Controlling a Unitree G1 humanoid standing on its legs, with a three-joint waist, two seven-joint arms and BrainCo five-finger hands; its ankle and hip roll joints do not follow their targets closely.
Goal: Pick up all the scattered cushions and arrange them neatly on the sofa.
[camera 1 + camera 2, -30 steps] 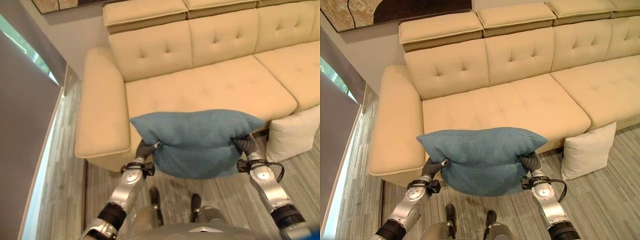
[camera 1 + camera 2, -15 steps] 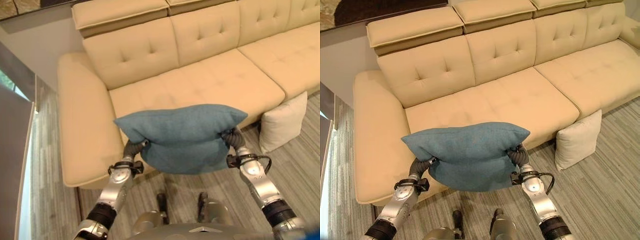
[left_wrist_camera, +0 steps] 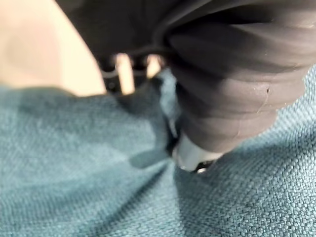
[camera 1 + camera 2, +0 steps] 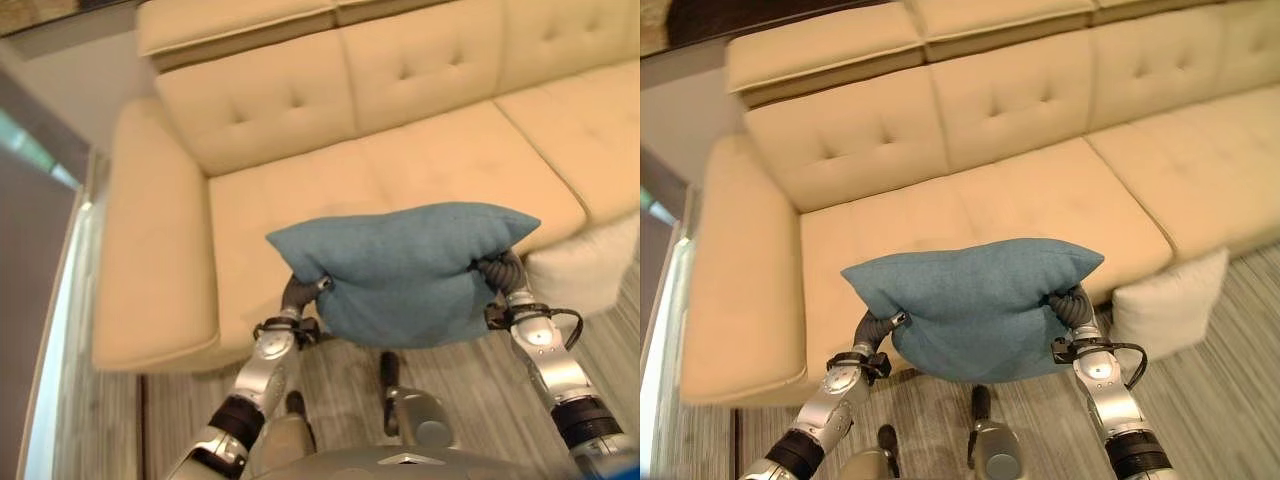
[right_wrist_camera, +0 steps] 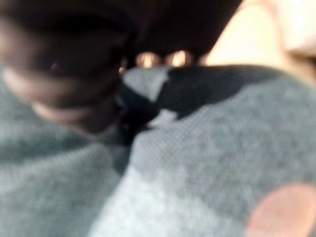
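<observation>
— Fingers?
— Yours dig into the blue cushion (image 4: 405,270) at both ends; left hand (image 4: 300,295) and right hand (image 4: 500,272) seemingly clutch it.
— Where?
— Raised before the sofa (image 4: 400,150); a white cushion (image 4: 1165,310) sits on the floor.

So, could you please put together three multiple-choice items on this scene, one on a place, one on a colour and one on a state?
1. Where is the white cushion?
A. on the sofa seat
B. on the floor against the sofa front
C. on the armrest

2. What colour is the carried cushion?
A. blue
B. red
C. beige

3. How is the blue cushion supported?
A. lying on the floor
B. resting on the seat
C. held up between both hands

Answers: 1 B, it stands on the striped floor by the sofa base. 2 A, its cloth is blue. 3 C, the left hand and right hand hold it at its two ends, in front of the seat.
</observation>
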